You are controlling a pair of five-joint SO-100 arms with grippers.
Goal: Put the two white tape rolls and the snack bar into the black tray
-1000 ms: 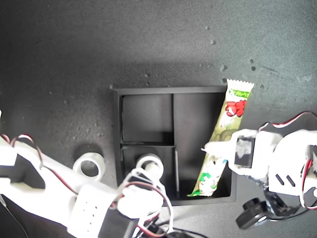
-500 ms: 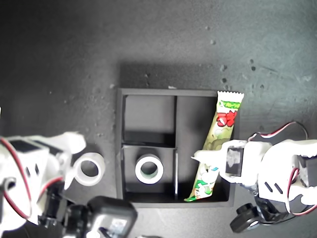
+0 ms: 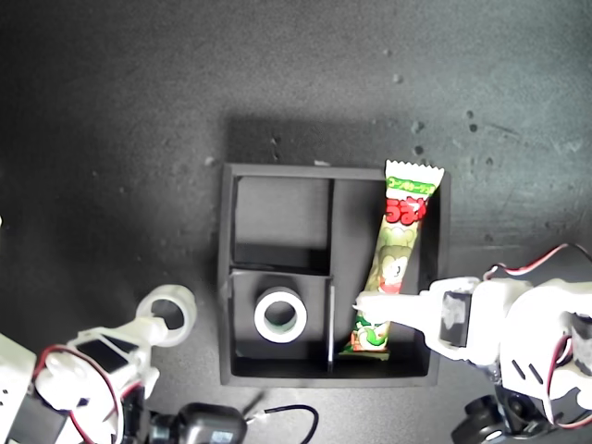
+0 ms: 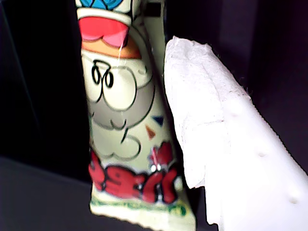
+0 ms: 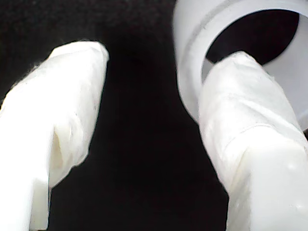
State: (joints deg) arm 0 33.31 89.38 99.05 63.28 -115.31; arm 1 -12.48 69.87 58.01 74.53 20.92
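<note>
The black tray (image 3: 227, 277) lies in the middle of the exterior view. One white tape roll (image 3: 280, 314) rests flat in its near small compartment. The other tape roll (image 3: 170, 309) (image 5: 192, 72) sits on the table to the exterior view's left of the tray. My second gripper (image 3: 159, 321) (image 5: 159, 62) is open at it, with one finger (image 5: 240, 110) in the roll's hole and the roll's wall between the fingers. The snack bar (image 3: 393, 259) (image 4: 125, 120) lies slanted in the long compartment, its far end over the tray's rim. My first gripper (image 3: 366, 304) has one finger (image 4: 211, 120) against the bar; its other finger is hidden.
The dark table (image 3: 120, 139) carries small light specks beyond the tray. The far small compartment (image 3: 282, 222) holds nothing. A loose wire (image 3: 287, 413) and the second arm's body lie near the tray's front edge in the exterior view.
The second gripper released a roll into the near small compartment, then swung to the roll outside the tray. The snack bar shifted toward the exterior view's left, deeper into the long compartment.
</note>
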